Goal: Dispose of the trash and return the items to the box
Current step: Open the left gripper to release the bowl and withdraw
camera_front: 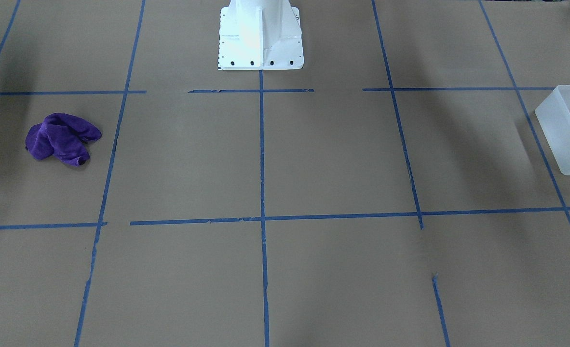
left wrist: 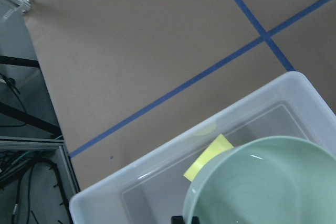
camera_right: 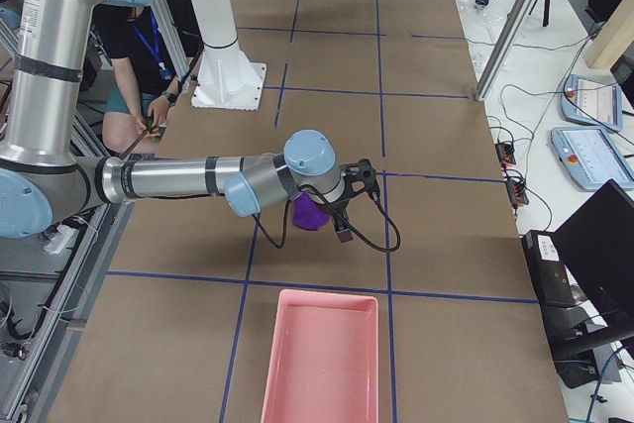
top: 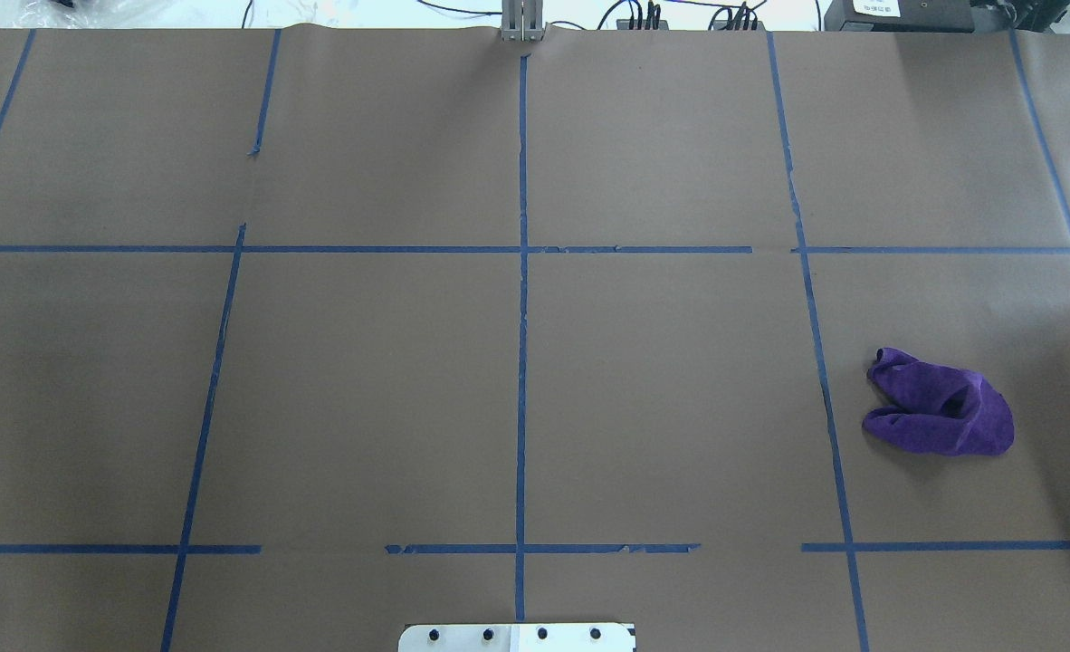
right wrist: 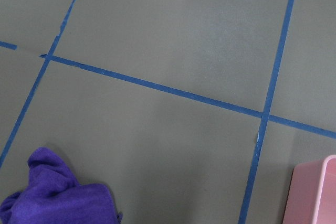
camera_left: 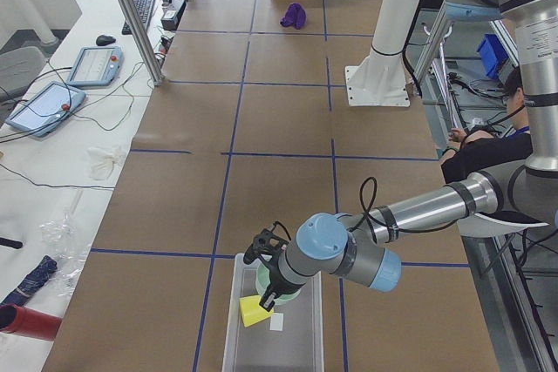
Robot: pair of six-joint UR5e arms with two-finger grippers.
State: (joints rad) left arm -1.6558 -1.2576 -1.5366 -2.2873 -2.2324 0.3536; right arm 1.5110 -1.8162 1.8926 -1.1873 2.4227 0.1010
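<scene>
The frosted-white box (camera_left: 277, 337) stands at the table's end by my left arm; it also shows in the front view (camera_front: 562, 130) and the left wrist view (left wrist: 157, 174). The yellow sponge (camera_left: 254, 312) lies inside it (left wrist: 207, 157). My left gripper (camera_left: 270, 299) hangs over the box's near end, shut on the rim of the mint-green bowl (left wrist: 273, 187), which is tilted over the sponge. My right gripper (camera_right: 343, 217) hovers right beside a crumpled purple cloth (camera_right: 309, 215); its fingers are wide open.
The purple cloth (top: 942, 412) lies alone on brown paper with blue tape lines. A pink tray (camera_right: 322, 354) stands at the table's end near the right arm. The white robot base (top: 517, 637) is at mid-table. A seated person (camera_right: 139, 56) is behind the robot.
</scene>
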